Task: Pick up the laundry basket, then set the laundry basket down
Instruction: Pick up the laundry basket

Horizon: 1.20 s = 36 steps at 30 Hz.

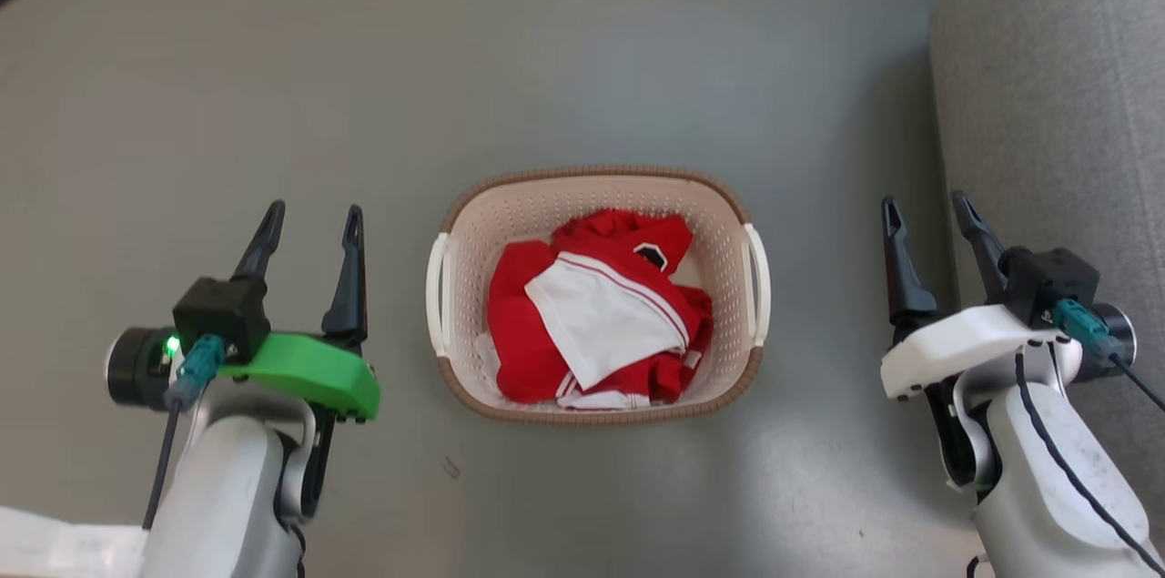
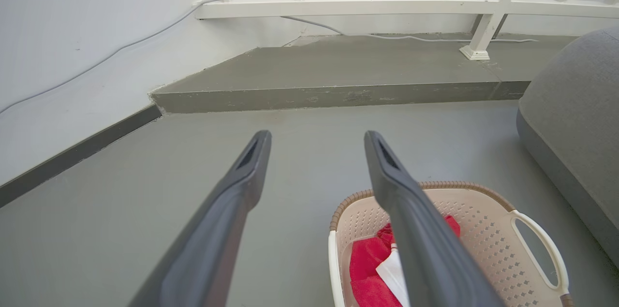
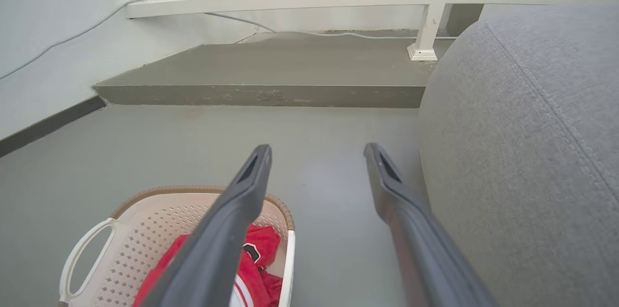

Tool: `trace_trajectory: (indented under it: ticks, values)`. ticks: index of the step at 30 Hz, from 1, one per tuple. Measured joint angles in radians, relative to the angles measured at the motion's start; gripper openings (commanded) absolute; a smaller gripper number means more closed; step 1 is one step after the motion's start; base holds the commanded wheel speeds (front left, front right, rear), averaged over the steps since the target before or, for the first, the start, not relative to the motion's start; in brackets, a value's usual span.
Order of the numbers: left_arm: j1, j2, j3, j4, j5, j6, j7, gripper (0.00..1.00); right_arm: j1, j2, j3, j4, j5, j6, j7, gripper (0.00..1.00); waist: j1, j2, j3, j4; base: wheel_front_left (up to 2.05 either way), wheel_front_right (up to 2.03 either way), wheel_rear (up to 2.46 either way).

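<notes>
From the head view, note the laundry basket [image 1: 592,171] standing upright on the grey floor [image 1: 582,41], between the two arms, with a red and white garment [image 1: 592,314] heaped inside. Note the left gripper [image 1: 313,212] near its left handle [image 1: 437,296], and the right gripper [image 1: 924,200] farther from the right handle [image 1: 757,287], close against the grey upholstered seat [image 1: 1056,105]. Both pairs of jaws apart, holding nothing, touching nothing.

From the left wrist view, look along the spread jaws toward a low step [image 2: 329,96] and white railing [image 2: 367,5]. Find the basket low on the right, off the line of reach. Turn inward and drop before closing.

From the right wrist view, find much the same: jaws wide, basket low on the left, seat crowding the right. Swing clear of the upholstery first.

Judged as the approach stage, with the pick-up not yet begun. Bring both sides in together, take each white handle at its middle, clamp evenly, and lift level so the clothing does not spill.
</notes>
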Motion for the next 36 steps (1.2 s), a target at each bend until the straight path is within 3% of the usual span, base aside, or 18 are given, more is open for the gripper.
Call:
trace_trajectory:
  ticks: [15,20,36]
  values:
    - [-0.226,-0.033,-0.024,0.102,-0.011,-0.045,0.027,1.00,-0.207,0.000,0.008,0.068,-0.023,0.012,0.000,1.00,0.0001,0.0000,0.215,0.007,0.00,0.00,0.00]
    - [-0.326,-0.052,-0.042,0.170,-0.017,-0.088,0.052,1.00,-0.290,-0.005,0.003,0.100,-0.031,0.016,0.000,1.00,0.0001,0.0000,0.287,0.011,0.00,0.00,0.00]
    - [-0.469,-0.067,-0.059,0.417,-0.035,-0.126,0.061,1.00,-0.409,0.024,0.070,0.303,-0.061,0.035,-0.003,1.00,0.0000,0.0000,0.446,0.017,0.00,0.00,0.00]
